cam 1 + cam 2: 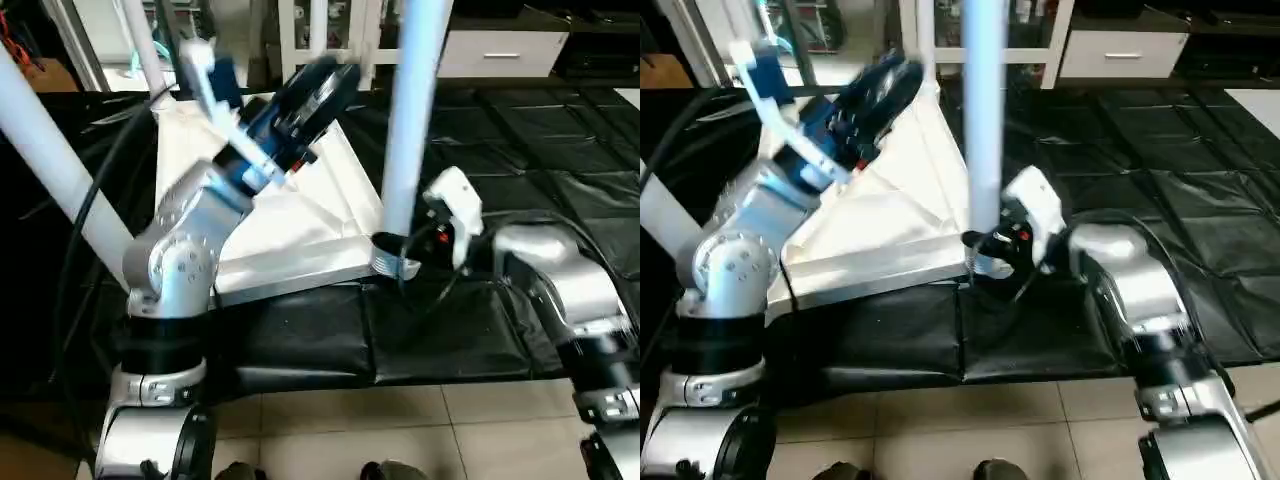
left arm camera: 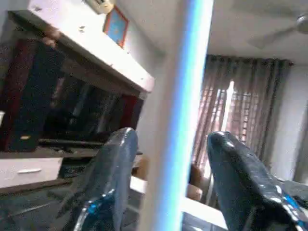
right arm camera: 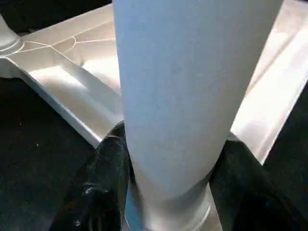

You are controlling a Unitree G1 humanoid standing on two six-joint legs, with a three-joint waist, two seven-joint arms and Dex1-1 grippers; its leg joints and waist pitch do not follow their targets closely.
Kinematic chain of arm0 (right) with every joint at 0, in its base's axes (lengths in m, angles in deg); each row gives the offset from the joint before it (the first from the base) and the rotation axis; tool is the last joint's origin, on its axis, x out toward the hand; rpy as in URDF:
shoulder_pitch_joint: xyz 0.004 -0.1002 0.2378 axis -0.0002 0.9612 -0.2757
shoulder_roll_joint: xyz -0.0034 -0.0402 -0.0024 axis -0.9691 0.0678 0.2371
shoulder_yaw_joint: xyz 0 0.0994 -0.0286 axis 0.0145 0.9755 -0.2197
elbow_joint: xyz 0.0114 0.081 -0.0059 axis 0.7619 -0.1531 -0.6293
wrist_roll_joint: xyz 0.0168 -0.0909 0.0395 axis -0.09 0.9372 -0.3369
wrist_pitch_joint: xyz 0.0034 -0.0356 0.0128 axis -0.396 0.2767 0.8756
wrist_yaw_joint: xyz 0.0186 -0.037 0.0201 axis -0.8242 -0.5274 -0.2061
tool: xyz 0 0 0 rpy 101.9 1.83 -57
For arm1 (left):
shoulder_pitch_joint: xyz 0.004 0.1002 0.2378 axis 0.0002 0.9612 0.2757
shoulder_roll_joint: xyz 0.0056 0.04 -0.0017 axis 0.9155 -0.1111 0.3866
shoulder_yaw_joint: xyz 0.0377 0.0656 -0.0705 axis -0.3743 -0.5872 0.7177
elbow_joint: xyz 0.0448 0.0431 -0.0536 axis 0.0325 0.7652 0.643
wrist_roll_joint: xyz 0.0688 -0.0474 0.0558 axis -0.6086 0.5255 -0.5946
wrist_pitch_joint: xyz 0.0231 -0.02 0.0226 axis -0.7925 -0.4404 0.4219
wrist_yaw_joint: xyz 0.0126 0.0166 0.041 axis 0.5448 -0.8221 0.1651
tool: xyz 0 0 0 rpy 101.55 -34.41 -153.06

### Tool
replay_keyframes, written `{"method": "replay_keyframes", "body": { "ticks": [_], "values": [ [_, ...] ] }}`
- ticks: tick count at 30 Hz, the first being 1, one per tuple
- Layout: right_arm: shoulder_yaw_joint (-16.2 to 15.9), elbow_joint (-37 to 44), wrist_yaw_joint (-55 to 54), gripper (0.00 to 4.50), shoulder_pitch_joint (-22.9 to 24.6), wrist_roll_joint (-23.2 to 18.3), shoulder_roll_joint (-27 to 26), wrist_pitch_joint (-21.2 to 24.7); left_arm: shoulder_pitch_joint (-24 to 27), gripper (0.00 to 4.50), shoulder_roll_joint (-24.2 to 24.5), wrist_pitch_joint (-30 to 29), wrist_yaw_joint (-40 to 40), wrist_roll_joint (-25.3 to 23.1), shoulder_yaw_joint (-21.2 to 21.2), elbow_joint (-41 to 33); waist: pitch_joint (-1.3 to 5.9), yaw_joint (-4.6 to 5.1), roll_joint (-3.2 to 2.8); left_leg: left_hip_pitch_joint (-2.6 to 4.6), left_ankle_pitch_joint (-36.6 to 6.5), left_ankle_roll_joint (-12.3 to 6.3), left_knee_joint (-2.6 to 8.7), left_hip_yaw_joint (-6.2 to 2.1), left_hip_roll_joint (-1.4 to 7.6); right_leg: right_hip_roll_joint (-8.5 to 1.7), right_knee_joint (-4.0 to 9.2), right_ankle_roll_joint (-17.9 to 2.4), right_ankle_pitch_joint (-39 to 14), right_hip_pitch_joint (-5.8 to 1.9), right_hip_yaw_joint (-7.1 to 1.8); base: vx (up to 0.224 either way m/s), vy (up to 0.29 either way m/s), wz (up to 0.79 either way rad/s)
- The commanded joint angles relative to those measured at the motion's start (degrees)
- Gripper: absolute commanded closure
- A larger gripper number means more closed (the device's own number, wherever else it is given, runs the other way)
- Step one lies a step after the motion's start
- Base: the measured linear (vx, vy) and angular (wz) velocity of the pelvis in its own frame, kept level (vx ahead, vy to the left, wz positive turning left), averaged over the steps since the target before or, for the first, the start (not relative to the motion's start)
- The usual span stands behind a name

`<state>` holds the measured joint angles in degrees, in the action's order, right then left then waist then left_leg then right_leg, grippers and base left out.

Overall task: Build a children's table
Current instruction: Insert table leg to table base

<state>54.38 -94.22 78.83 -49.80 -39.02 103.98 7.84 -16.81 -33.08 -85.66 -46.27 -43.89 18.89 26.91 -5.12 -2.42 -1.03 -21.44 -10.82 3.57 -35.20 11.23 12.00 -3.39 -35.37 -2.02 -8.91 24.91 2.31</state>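
Beige floor tiles [image 1: 400,420] line the lower edge, meeting black quilted mats [image 1: 560,170] that run open toward the upper right. At centre, the right gripper [image 3: 166,192] clamps its two black fingers around the base of one upright white tube leg [image 1: 410,130], seated at the near corner of the upturned, ribbed white plastic top [image 1: 300,225]. Farther back, the left gripper [image 2: 168,178] stands open short of the same leg [image 2: 175,115], untouching; three smooth tapered legs show.

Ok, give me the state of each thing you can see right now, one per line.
Table top: upside down on the black mat.
Near leg: upright in its corner socket.
Right hand: fingers around that leg's base.
Left hand: fingers apart, nothing between them.
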Motion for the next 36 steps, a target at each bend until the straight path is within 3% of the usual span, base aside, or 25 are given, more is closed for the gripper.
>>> {"method": "replay_keyframes", "body": {
  "ticks": [1,2,5,8,10,17,18,22,25,28,36],
  "values": [
    [-1.53,0.03,0.92,2.62,-1.52,1.92,1.1,-0.1,-0.72,1.56,-0.02,-1.27,-1.04,1.27,-0.25,-0.21,5.8,-0.27,0.92,0.34,-5.58,-3.49,2.78,-0.33,0.3,-2.65,3.59,-12.19,-8.53,-4.56,-1.87,0.0,0.0,0.0],
    [-1.66,0.03,1.11,2.62,-1.78,1.92,1.24,0.11,-0.94,1.49,-0.05,-1.4,-1.18,1.42,-0.31,-0.18,5.89,-0.3,1.04,0.31,-5.11,-3.66,2.67,-0.29,0.29,-2.65,3.49,-12.07,-8.19,-4.58,-1.88,0.0,0.0,0.0],
    [-4.78,-1.82,2.8,2.62,-3.62,4.32,2.33,-1.55,-0.65,1.28,-0.59,-4.16,-2.66,4.06,-0.02,-1.28,5.81,-0.39,0.69,0.32,-5.68,-3.68,2.62,-0.27,0.28,-2.56,3.53,-12.48,-8.03,-4.38,-1.81,0.0,0.0,0.0],
    [-6.02,-1.84,5.14,2.62,-4.53,4.73,2.88,-0.96,-0.66,1.06,-0.59,-5.98,-3.42,3.82,-0.19,-1.69,5.81,-0.4,1.11,0.31,-6.35,-3.74,2.52,-0.22,0.29,-2.63,3.61,-12.04,-8.95,-4.44,-1.89,0.0,0.0,0.0],
    [-6.62,-1.86,5.71,2.62,-4.69,5.47,3.25,-1.29,-0.51,0.89,-0.54,-6.17,-3.85,3.72,-0.19,-1.73,5.76,-0.46,1.01,0.29,-6.48,-3.91,2.5,-0.29,0.35,-2.62,3.6,-11.72,-9.68,-4.4,-1.85,0.0,0.0,0.0],
    [-8.35,-5.05,5.85,2.62,-6.29,9.13,4.89,-4.59,-0.82,0.78,-0.06,-6.75,-5.89,4.39,0.61,-0.84,5.74,-0.49,1.53,0.23,-6.62,-2.96,2.24,-0.25,0.2,-2.58,3.65,-10.08,-12.7,-4.24,-1.87,0.0,0.0,0.0],
    [-8.41,-5.03,5.72,2.62,-6.28,9.35,5.0,-4.72,-0.78,1.08,-0.25,-6.7,-6.17,4.61,0.86,-0.79,5.71,-0.5,1.49,0.27,-6.62,-3.02,2.28,-0.27,0.19,-2.57,3.68,-10.12,-12.66,-4.19,-1.88,0.0,0.0,0.0],
    [-7.98,-6.19,4.05,2.62,-7.39,11.22,5.27,-6.83,-1.58,1.18,-0.88,-7.4,-9.02,5.82,3.54,1.0,5.82,-0.34,1.48,0.25,-6.82,-2.97,2.19,-0.29,0.17,-2.48,3.67,-10.11,-12.5,-4.13,-1.77,0.0,0.0,0.0],
    [-8.05,-6.64,4.38,2.62,-7.51,11.66,5.12,-7.35,-1.95,1.57,-0.82,-6.6,-8.85,5.64,3.86,1.87,5.9,-0.24,1.49,0.22,-6.74,-3.2,2.09,-0.32,0.08,-2.4,3.64,-10.14,-12.41,-4.15,-1.74,0.0,0.0,0.0],
    [-8.15,-7.0,4.59,2.62,-7.38,12.22,4.9,-8.16,-2.04,1.64,-0.34,-6.3,-8.35,5.38,3.45,2.19,6.12,-0.35,1.23,0.13,-5.41,-4.01,2.0,-0.44,0.25,-2.47,3.22,-11.36,-9.06,-4.18,-1.73,0.0,0.0,0.0],
    [-8.38,-7.59,4.37,2.62,-7.41,13.26,4.56,-9.66,-1.8,2.34,-0.45,-7.26,-7.94,5.75,2.67,1.84,6.0,-0.33,1.22,0.08,-6.72,-3.91,1.96,-0.5,0.24,-2.53,3.25,-12.08,-9.16,-4.22,-1.66,0.0,0.0,0.0]
  ]
}}
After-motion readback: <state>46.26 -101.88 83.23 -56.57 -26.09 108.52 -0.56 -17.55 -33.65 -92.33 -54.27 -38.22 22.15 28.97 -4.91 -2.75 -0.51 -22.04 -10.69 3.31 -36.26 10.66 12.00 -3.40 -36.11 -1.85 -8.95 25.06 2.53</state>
